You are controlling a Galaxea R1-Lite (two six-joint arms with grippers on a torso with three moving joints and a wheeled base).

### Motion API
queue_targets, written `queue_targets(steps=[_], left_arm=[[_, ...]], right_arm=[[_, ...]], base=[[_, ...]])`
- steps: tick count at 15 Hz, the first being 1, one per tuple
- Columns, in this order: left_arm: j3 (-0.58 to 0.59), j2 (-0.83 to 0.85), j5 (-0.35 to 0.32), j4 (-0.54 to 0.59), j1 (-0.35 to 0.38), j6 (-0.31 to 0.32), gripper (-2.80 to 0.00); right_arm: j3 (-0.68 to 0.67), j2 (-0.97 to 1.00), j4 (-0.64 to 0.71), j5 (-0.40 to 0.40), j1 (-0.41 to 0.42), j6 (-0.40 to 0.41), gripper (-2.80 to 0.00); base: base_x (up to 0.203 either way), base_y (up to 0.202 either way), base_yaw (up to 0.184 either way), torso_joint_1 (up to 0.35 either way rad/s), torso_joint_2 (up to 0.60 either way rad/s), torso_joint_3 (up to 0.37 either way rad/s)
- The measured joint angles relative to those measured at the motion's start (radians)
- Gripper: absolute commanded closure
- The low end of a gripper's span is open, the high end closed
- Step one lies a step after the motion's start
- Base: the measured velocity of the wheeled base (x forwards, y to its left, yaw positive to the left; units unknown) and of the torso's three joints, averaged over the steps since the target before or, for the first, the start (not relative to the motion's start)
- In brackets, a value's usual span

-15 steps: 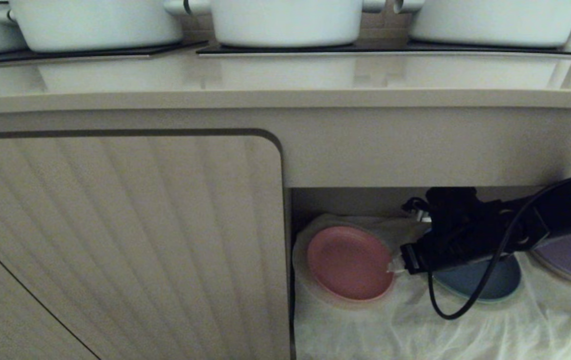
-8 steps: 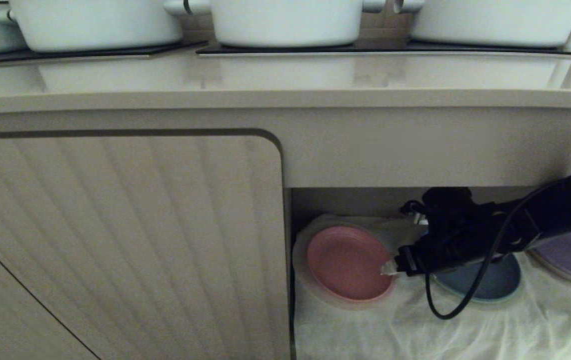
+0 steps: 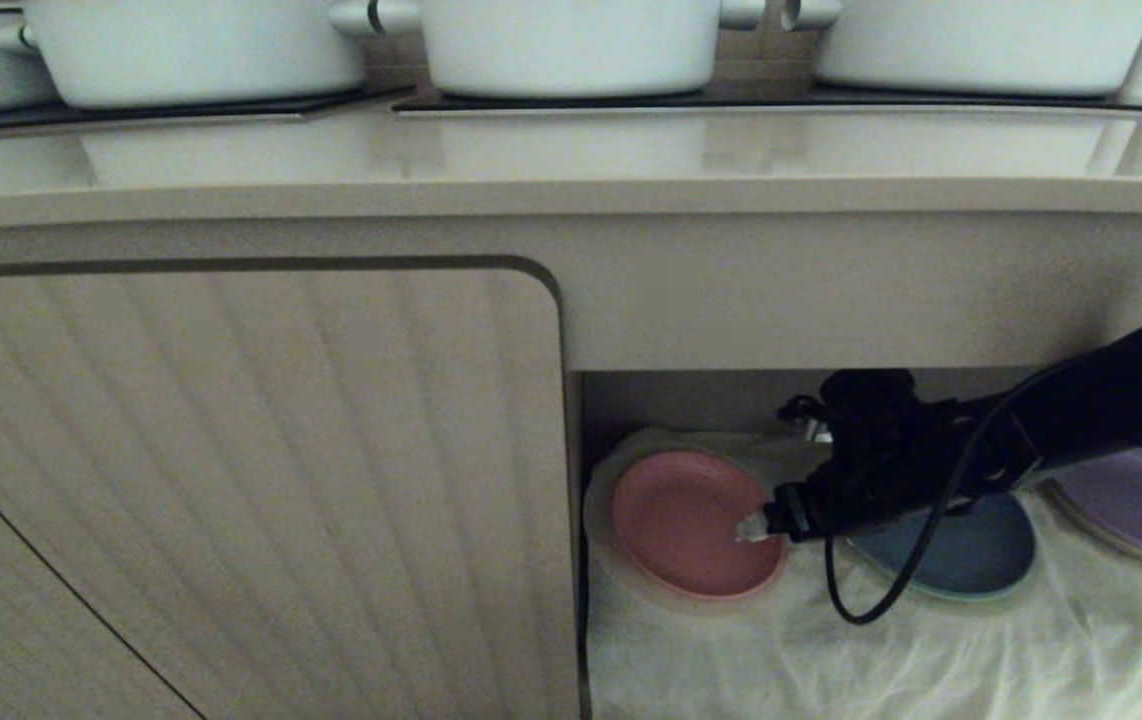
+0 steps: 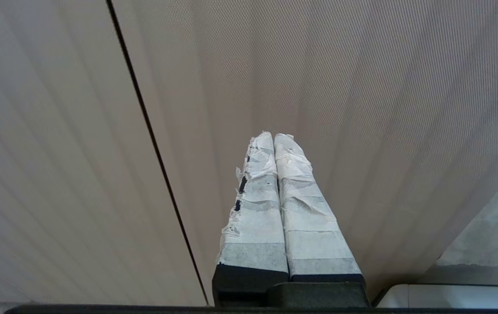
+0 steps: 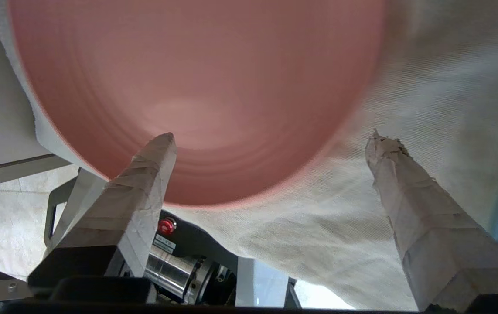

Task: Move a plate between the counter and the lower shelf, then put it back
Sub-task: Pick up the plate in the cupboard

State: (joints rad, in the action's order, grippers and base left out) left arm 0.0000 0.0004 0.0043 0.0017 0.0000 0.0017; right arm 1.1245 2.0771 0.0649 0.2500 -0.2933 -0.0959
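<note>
The pink plate [image 3: 693,522] lay flat on the white cloth [image 3: 831,650] of the lower shelf [image 3: 711,400], lower centre of the head frame, near the recess's left wall. I had the right gripper [image 3: 753,527] reaching in from the right, its jaws spread wide and empty, one fingertip [image 5: 158,148] over the plate's near rim, the other over bare cloth. The plate sat left of it, blue plate [image 3: 971,556] beneath the arm. My left gripper [image 4: 275,144] stayed parked, pressed together, by the cabinet door [image 3: 231,480].
</note>
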Motion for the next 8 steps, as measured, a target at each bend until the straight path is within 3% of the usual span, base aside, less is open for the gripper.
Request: queue_targets(steps=[8], left_arm=[[0.0, 0.0, 0.0, 0.0, 0.0, 0.0, 0.0]], right_arm=[[0.026, 0.05, -0.007, -0.003, -0.025, -0.051, -2.8]], base=[[0.0, 0.0, 0.0, 0.0, 0.0, 0.0]])
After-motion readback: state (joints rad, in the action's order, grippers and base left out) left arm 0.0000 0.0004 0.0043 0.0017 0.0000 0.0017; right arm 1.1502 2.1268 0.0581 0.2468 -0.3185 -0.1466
